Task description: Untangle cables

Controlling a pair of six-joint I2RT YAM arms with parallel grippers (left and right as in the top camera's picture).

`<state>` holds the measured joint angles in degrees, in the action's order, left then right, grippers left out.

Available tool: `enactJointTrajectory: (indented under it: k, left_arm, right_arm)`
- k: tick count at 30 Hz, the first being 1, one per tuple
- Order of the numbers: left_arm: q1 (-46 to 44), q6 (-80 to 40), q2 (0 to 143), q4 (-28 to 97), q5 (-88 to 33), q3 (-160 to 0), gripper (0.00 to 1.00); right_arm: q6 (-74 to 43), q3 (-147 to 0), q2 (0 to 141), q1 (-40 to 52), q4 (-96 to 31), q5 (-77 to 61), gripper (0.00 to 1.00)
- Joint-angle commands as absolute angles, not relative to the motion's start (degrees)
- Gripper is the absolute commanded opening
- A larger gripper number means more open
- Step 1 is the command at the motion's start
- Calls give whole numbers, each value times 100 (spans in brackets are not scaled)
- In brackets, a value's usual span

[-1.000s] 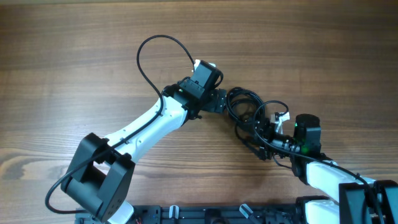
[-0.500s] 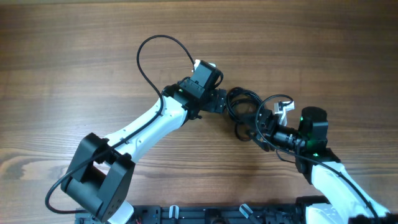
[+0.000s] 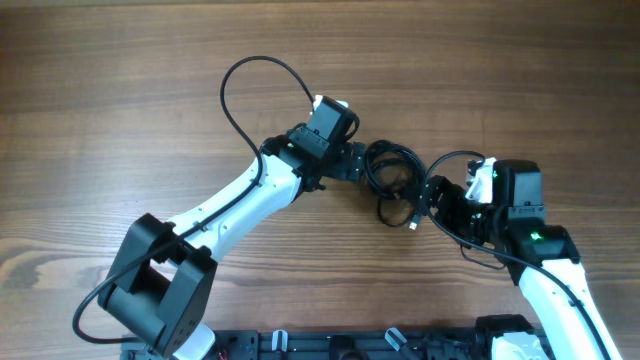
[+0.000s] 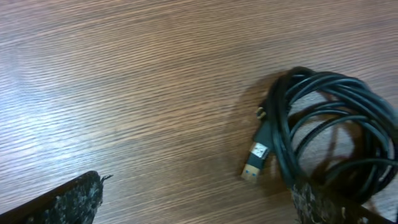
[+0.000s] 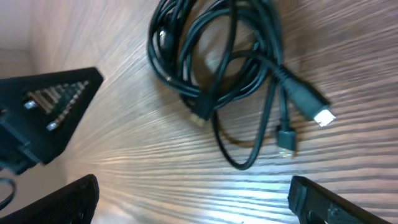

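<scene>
The cables (image 3: 392,178) lie as one tangled black coil on the wooden table between the two arms. In the left wrist view the coil (image 4: 326,121) is at the right, with a gold USB plug (image 4: 254,163) pointing out of it. My left gripper (image 3: 352,162) is open (image 4: 199,208), and its right finger hangs above the coil's edge. In the right wrist view the coil (image 5: 211,56) lies ahead, with plug tips (image 5: 320,115) spread out of it. My right gripper (image 3: 436,202) is open (image 5: 193,199), empty, and just short of the loose ends.
A thicker black wire (image 3: 255,75) loops from the left arm over the far table. The left gripper's black body (image 5: 43,118) shows at the left of the right wrist view. The table's front edge with a black rail (image 3: 350,345) lies near the arm bases.
My right arm has swung right and drawn back a little from the coil. The left arm has not moved. The coil has stayed about where it was.
</scene>
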<state>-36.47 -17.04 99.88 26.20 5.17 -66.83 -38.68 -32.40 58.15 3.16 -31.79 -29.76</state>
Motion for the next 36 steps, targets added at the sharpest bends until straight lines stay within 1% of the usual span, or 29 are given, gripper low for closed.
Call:
enactJointTrajectory:
  k: [1,5,8,11,16,19,21,24,28,33,34,36]
  left_arm:
    - [-3653,-1632,10040,2587,237,-6735,100]
    - [-3651,-1632,10116,2569,237,-6735,100]
    - [-3653,-1629,10241,2545,237,-6735,100]
    - [-3653,-1632,10309,2547,191,-6735,100]
    - [-3653,-1629,10320,2545,106,-6735,100]
    - [-3653,-1629,10363,2517,104,-6735,100]
    - [-3653,-1629,10405,2499,84,-6735,100]
    - [-3680,-1629,10416,2482,84,-6735,100]
    - [-3785,-1629,10416,2394,84,-6735,100]
    - [-3970,-1629,10416,2246,89,-6735,100]
    - [-4003,-1629,10418,2233,89,-6735,100]
    - [-4003,-1632,10420,2226,86,-6735,100]
  right_arm:
    - [-3599,-3328,5798,305,-3277,-2648,98]
    - [-3623,-3326,5955,443,-3343,-2648,82]
    - [-3673,-3326,6191,685,-3291,-2620,73]
    - [-3981,-3326,6477,908,-3267,-2429,70]
    - [-4263,-3323,6978,1205,-3059,-2053,67]
    - [-4370,-3326,7321,1282,-2757,-1927,63]
    - [-4488,-3323,7511,1286,-2561,-1922,59]
    - [-4668,-3326,7822,1297,-2353,-1905,51]
    - [-4674,-3323,8071,1297,-2204,-1903,43]
    - [-4674,-3323,8141,1297,-2073,-1898,29]
    - [-4672,-3323,8141,1297,-2071,-1896,23]
    - [-4672,-3323,8141,1297,-2078,-1872,16]
